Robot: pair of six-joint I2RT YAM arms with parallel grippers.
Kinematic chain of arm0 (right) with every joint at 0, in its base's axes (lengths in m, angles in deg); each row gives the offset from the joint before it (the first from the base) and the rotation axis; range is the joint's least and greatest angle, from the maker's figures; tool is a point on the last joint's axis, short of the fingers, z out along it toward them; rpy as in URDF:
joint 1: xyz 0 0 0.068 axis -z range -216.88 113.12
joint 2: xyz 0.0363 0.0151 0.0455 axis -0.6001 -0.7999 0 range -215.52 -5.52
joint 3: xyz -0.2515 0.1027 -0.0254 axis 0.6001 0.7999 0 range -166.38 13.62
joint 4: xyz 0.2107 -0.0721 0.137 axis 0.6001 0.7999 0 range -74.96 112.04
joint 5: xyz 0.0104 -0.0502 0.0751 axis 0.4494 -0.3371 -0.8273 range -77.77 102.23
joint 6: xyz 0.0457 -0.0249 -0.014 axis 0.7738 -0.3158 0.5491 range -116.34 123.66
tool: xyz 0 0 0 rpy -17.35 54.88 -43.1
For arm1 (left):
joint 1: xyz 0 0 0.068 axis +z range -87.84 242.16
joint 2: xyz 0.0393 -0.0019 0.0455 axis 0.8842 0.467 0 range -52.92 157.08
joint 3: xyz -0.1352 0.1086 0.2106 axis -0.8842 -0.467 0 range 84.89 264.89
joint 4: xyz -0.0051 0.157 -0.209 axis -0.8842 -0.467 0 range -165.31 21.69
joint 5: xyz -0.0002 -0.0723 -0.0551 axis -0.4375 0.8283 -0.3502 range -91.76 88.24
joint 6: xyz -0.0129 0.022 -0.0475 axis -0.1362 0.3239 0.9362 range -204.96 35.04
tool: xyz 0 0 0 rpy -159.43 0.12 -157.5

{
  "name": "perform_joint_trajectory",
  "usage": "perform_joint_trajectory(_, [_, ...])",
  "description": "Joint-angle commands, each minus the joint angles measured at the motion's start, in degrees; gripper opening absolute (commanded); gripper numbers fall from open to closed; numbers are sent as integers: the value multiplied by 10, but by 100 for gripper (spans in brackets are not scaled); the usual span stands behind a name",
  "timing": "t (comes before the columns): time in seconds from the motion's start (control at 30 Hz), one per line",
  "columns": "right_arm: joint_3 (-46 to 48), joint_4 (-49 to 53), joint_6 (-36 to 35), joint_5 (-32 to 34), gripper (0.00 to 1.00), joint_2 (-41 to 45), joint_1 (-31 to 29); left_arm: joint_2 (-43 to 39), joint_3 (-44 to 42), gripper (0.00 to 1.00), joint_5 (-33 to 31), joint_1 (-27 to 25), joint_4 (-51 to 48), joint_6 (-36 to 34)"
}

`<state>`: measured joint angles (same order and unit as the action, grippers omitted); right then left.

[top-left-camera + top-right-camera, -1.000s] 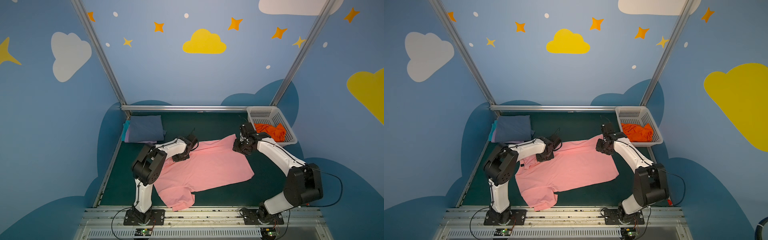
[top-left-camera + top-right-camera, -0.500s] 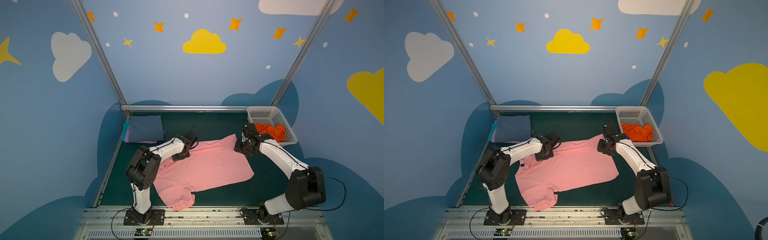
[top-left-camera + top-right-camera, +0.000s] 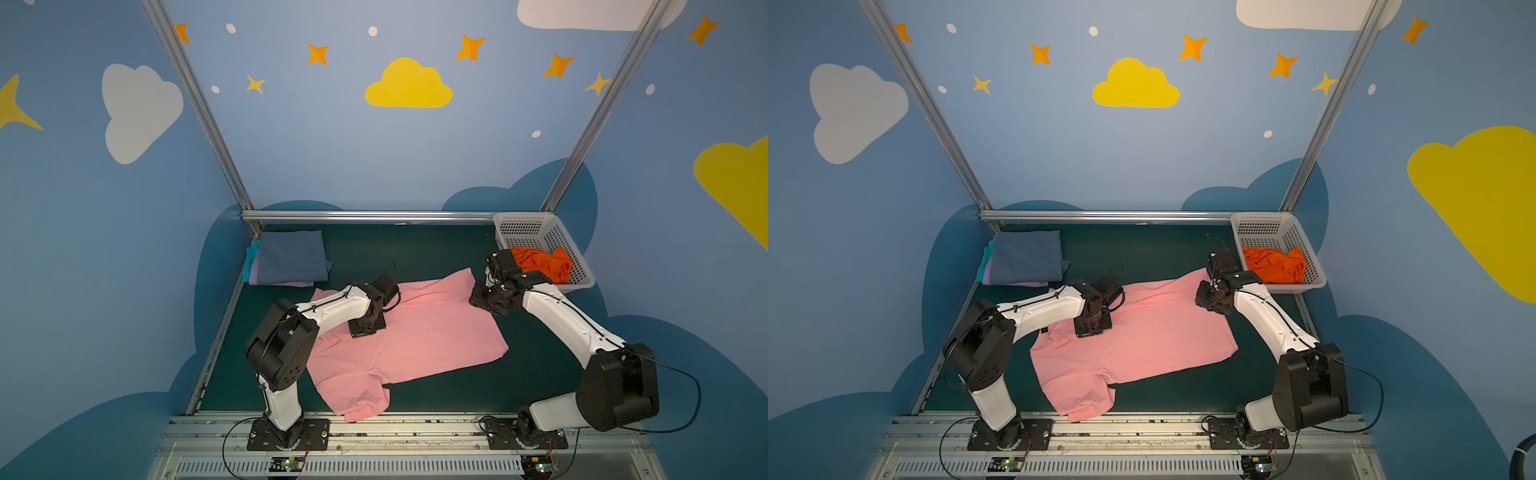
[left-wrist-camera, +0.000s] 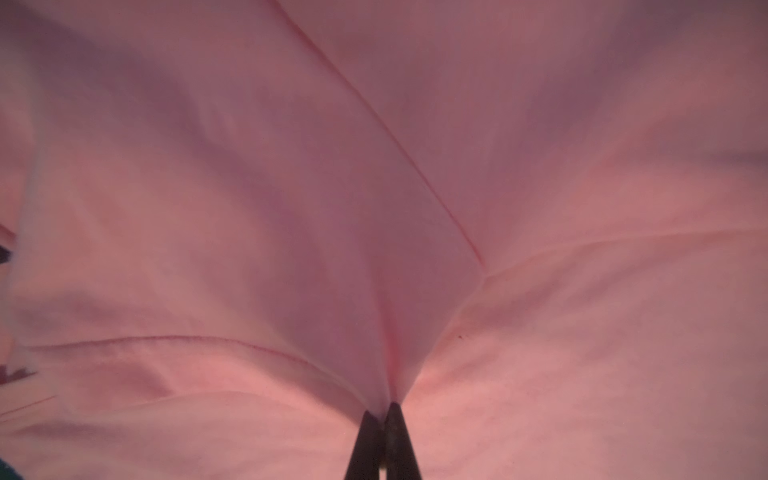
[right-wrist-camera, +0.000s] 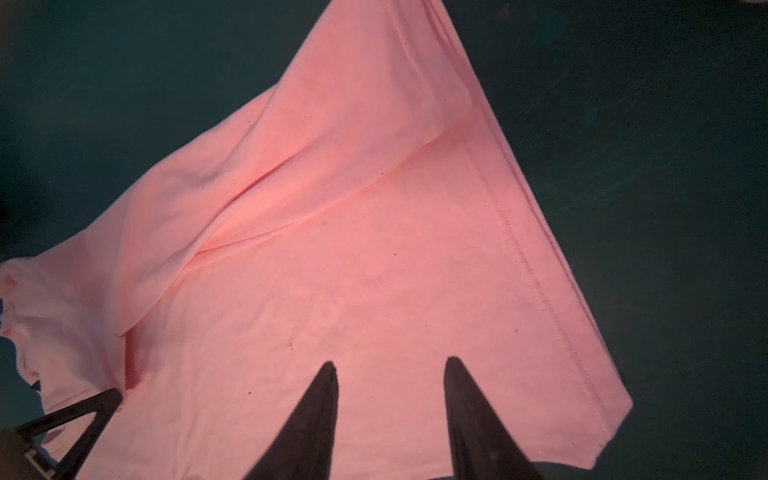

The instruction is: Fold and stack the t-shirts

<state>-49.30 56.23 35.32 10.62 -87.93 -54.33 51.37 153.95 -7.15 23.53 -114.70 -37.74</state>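
Fold [image 4: 392,365] of pink t-shirt [image 3: 419,332] in left gripper [image 4: 384,409]; right gripper [image 5: 390,362] agape.

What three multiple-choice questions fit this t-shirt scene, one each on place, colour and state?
1. Where does the orange t-shirt lie? A) in the white basket B) spread on the table C) draped over an arm
2. What colour tops the folded stack? A) orange B) slate-blue C) white
3. How is the left hand? A) open wide B) shut on the pink t-shirt C) holding the orange t-shirt
Answers: 1 A, it lies crumpled inside the basket; 2 B, its uppermost layer is slate-blue; 3 B, its tips pinch a pink ridge.
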Motion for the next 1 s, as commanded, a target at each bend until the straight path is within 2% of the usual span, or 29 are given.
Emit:
perform_joint_trajectory(0.0, [6,13,-2,2,43,18,1,35,22,6,26,-9,4,2])
perform_joint_trajectory(0.1, [7,13,-3,0,43,21,0,58,38,25,32,-10,-2,-2])
perform_joint_trajectory(0.2, [6,16,-4,0,43,26,0,52,49,32,28,-9,-17,-8])
perform_joint_trajectory(0.4, [4,18,-8,3,44,36,-14,-48,59,36,-27,21,-54,-24])
perform_joint_trajectory(0.5, [8,12,-7,-1,43,32,-22,-91,37,38,-56,71,-50,-25])
perform_joint_trajectory(0.57, [13,12,-4,-5,39,23,-27,-99,23,38,-55,111,-35,-30])
perform_joint_trajectory(0.67, [28,12,4,-4,33,14,-36,-86,9,34,-49,140,-15,-32])
perform_joint_trajectory(0.97, [106,2,33,12,34,15,-48,23,27,30,-93,173,37,-34])
